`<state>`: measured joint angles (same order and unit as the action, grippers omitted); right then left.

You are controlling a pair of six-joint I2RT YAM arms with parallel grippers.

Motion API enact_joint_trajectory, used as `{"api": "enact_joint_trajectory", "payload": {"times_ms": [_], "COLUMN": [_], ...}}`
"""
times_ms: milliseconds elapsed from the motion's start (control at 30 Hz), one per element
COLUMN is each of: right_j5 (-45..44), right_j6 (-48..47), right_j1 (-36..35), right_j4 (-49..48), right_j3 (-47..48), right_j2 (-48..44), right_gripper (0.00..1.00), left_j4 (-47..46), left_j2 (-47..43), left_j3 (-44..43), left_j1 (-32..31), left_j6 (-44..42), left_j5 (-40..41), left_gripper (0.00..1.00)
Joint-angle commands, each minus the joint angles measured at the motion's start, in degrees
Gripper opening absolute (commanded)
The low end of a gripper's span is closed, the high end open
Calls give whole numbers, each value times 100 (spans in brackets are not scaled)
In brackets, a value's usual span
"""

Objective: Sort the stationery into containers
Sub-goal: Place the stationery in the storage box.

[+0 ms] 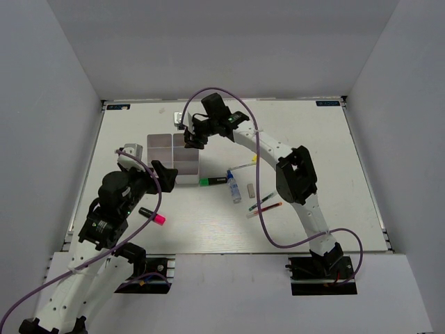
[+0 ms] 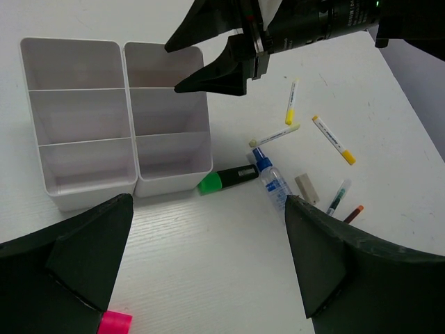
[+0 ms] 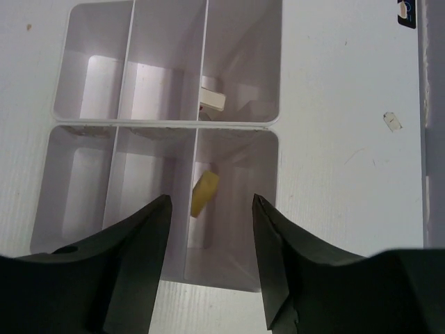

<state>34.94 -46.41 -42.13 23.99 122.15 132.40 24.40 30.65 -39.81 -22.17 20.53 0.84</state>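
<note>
marker with pink cap (image 1: 151, 214) lies just on the near side of the wide-open left gripper (image 1: 165, 175), seemingly crosswise; right gripper (image 1: 189, 139), parted and empty, hovers over the tray (image 1: 160, 142).

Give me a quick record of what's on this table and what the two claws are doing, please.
Container: white tray, six compartments
In tray: yellowish eraser; white eraser in the adjoining compartment
Right gripper: open, empty, above the yellowish eraser
Left gripper: open wide, empty, near the tray
Loose on table: green highlighter, blue-capped tube, pink-capped marker, thin pens, beige eraser
</note>
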Motion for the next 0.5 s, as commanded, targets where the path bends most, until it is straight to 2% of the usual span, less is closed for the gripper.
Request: {"api": "enact_joint_trajectory", "payload": {"times_ms": [0,67,233,267,300,367,400,433,467], "right_j5": [180,206,251,137,6,-878,-1162,-1913,-2112], "right_j6": [106,167,378,500,745,1428,1964,2230,2677], "right_j1": [3,20,21,38,47,91,108,274,345], "right_j4": [-289,-316,-219,-167,-184,-368,-690,-746,-773], "right_j3": [239,248,380,371,354,84,-58,-207,-696], "right_j2": [-100,-188,-459,-521,-592,-1030,-1171,-1651,-1821], "right_gripper": [57,60,60,57,53,33,4,0,0], "left_j4": [-23,-23,-146,-277,-348,-401,-497,-498,-498], "left_j2": [37,90,90,90,151,423,607,835,1385], "left_j3": [26,26,26,78,79,-8,-79,-184,-420], "left_j1": [38,38,38,38,38,38,-15,-15,-67], "left_j6": [-58,-58,-6,47,47,153,222,310,311], "left_j5": [-58,-58,-128,-224,-381,-479,-575,-672,-864], "left_gripper": [100,100,98,96,87,73,65,50,44]}}
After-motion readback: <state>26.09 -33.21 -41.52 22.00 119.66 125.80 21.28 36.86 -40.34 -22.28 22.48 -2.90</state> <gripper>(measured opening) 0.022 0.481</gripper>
